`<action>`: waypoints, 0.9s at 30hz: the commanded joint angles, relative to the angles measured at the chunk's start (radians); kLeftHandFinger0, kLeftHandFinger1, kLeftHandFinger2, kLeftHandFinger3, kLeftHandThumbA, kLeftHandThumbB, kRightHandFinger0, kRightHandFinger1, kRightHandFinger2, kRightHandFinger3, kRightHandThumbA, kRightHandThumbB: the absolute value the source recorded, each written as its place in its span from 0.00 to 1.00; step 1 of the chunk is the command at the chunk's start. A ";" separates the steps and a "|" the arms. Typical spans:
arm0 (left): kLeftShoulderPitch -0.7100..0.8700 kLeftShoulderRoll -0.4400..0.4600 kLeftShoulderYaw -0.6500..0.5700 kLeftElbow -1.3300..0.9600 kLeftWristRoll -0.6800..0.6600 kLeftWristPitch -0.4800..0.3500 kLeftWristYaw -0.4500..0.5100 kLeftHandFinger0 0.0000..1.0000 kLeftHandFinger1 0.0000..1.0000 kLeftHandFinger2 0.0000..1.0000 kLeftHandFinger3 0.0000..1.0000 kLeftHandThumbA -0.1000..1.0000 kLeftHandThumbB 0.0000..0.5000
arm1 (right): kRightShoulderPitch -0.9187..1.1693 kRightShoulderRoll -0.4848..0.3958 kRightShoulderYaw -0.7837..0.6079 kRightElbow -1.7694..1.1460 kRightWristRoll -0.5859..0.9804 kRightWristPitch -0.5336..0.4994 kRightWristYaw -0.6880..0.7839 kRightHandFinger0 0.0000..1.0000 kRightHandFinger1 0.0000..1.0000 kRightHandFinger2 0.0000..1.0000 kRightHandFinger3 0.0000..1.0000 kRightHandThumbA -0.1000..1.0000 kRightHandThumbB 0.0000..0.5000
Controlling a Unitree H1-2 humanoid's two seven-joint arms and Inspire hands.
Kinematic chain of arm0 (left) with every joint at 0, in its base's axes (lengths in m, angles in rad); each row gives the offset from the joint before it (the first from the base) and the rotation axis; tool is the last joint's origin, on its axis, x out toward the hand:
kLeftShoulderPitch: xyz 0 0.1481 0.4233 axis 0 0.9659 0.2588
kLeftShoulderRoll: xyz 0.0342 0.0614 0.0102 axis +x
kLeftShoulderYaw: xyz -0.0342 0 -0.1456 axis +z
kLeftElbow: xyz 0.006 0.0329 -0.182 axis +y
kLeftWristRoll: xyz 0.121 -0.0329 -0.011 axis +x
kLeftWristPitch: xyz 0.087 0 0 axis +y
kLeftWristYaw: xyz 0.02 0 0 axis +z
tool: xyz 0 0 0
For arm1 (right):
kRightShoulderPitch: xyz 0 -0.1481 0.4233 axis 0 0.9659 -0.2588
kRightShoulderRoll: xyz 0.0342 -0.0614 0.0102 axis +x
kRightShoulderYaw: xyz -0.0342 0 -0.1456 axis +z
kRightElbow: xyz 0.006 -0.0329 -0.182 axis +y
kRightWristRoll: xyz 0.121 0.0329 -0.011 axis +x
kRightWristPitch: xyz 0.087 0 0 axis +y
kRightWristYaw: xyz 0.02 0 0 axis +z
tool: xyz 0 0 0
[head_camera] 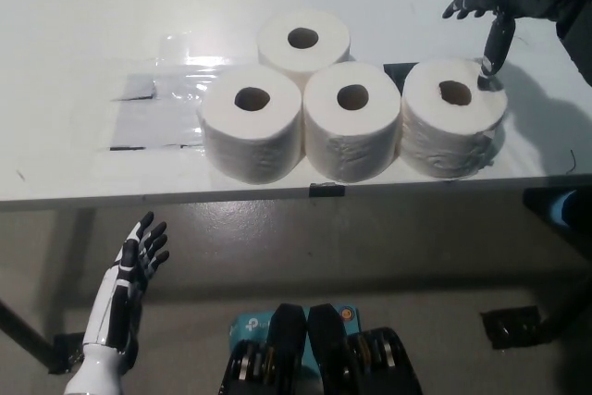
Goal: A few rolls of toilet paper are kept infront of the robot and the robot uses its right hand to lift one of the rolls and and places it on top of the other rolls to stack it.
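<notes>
The rightmost roll point(454, 116) stands on the table point(83, 34), touching the middle roll point(352, 119). Above its far right edge hangs the right hand point(495, 8), fingers spread, holding nothing, one fingertip pointing down at the rim. A poke there could tip or shove the roll rather than grip it; the left hand point(137, 264) rests open below the table edge.

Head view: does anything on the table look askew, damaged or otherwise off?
The right-most roll looks rougher than the other three, its outer wrap wrinkled and uneven near the base. All four stand upright. The right hand hovers open at that roll's far edge; the left hand rests open below the table.
</notes>
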 commanded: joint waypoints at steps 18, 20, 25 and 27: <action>-0.018 0.009 0.003 -0.043 -0.005 -0.001 -0.012 1.00 1.00 1.00 1.00 1.00 0.22 | -0.137 0.035 -0.126 0.007 0.028 0.033 0.051 1.00 1.00 1.00 1.00 1.00 0.83; -0.018 0.009 0.004 -0.045 -0.008 0.004 -0.013 1.00 1.00 1.00 1.00 1.00 0.22 | -0.133 0.036 -0.124 0.020 0.028 0.008 0.053 1.00 1.00 1.00 1.00 1.00 0.76; -0.018 0.011 0.004 -0.046 -0.003 0.002 -0.012 1.00 1.00 1.00 1.00 1.00 0.19 | -0.118 0.039 -0.114 0.015 0.017 0.007 0.056 1.00 1.00 1.00 1.00 1.00 0.71; -0.018 0.010 0.005 -0.045 -0.004 0.000 -0.011 1.00 1.00 1.00 1.00 1.00 0.19 | -0.114 0.040 -0.105 0.017 0.007 0.006 0.053 1.00 1.00 1.00 1.00 1.00 0.75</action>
